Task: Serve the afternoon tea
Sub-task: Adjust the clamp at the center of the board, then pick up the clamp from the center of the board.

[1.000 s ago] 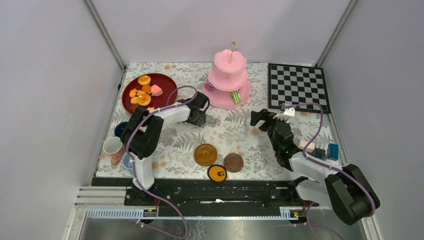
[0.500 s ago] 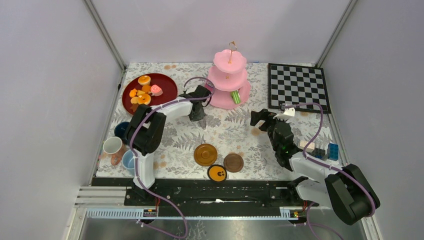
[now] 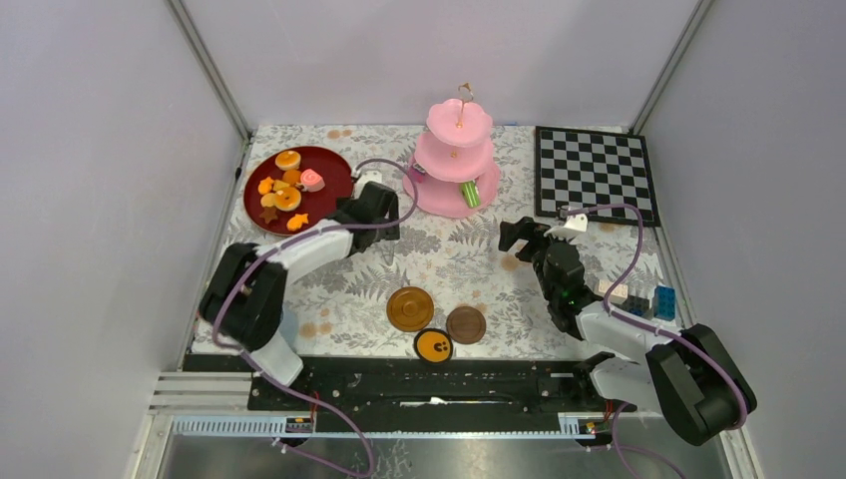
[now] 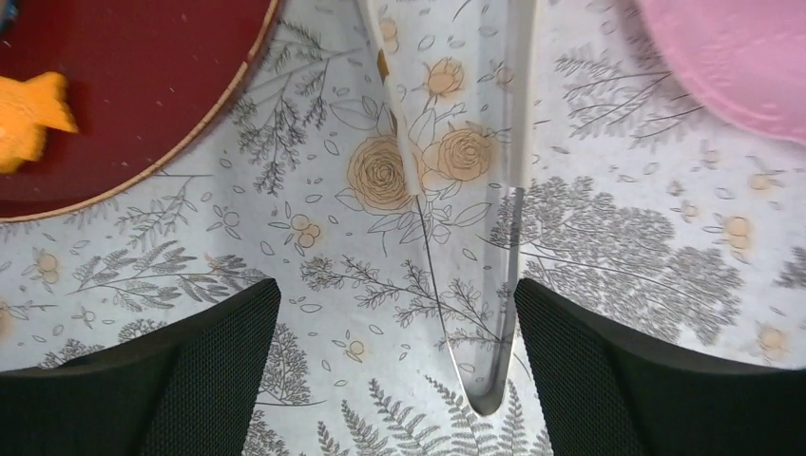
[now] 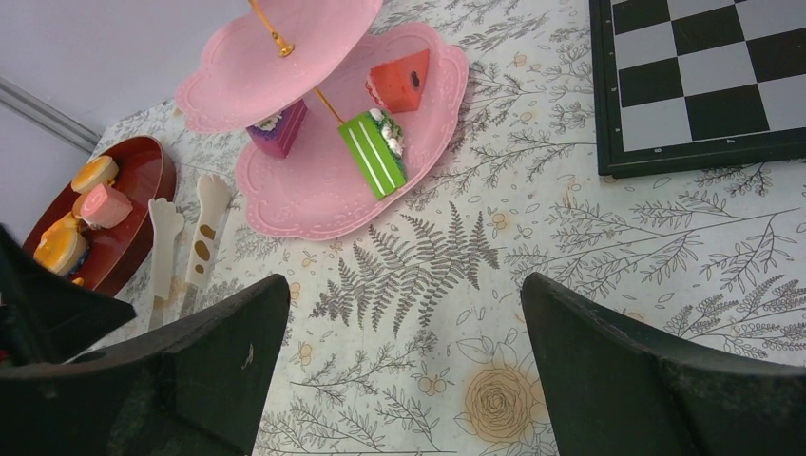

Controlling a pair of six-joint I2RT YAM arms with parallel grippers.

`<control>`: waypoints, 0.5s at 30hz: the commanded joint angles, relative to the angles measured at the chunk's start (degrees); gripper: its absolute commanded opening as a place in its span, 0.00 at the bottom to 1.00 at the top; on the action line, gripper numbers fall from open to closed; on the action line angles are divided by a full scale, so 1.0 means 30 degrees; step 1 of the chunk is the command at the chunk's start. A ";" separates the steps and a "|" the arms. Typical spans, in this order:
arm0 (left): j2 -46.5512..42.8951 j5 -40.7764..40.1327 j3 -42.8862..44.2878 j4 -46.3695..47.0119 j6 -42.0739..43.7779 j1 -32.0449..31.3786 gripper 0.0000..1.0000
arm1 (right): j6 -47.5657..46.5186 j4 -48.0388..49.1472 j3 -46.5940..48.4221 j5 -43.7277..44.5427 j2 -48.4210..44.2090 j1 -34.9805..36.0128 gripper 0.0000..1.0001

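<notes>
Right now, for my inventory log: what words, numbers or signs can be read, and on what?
No readable text in any view.
The orange disc bears dark dots, no letters.
Any marks on the chessboard rim are too small to read.

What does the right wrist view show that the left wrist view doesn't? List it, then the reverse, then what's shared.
Right wrist only: the chessboard, a green cake slice, a red slice, a purple pastry, and the upper tier of the pink cake stand. Left wrist only: part of an orange fish-shaped pastry. Both: the red plate, the stand's bottom tier, the tablecloth.
</notes>
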 commanded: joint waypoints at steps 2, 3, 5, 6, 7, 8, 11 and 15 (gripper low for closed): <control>-0.3629 0.0151 -0.3410 0.6515 -0.0385 -0.0238 0.99 | 0.0133 0.0365 0.0779 0.0260 0.0059 -0.0183 0.98; -0.3953 -0.0241 -0.4128 0.7568 -0.0577 -0.0459 0.99 | 0.0132 0.0365 0.0786 0.0260 0.0074 -0.0183 0.98; -0.4378 -0.2018 -0.5833 0.9873 -0.1157 -0.1104 0.99 | 0.0136 0.0365 0.0761 0.0281 0.0044 -0.0183 0.98; -0.4548 -0.2941 -0.6661 1.1199 -0.1417 -0.1442 0.99 | 0.0144 0.0372 0.0758 0.0259 0.0035 -0.0183 0.98; -0.4697 -0.3741 -0.7647 1.2786 -0.1416 -0.1906 0.99 | 0.0145 0.0365 0.0758 0.0264 0.0027 -0.0183 0.98; -0.4742 -0.4504 -0.8668 1.4856 -0.1083 -0.2451 0.99 | 0.0152 0.0376 0.0750 0.0279 0.0026 -0.0187 0.98; -0.3767 -0.6355 -1.1029 2.0153 -0.0106 -0.3691 0.99 | 0.0165 0.0394 0.0714 0.0293 0.0004 -0.0183 0.98; -0.1224 -0.7224 -1.1450 2.2357 0.0234 -0.4333 0.99 | 0.0196 0.0394 0.0698 0.0325 -0.0035 -0.0198 0.98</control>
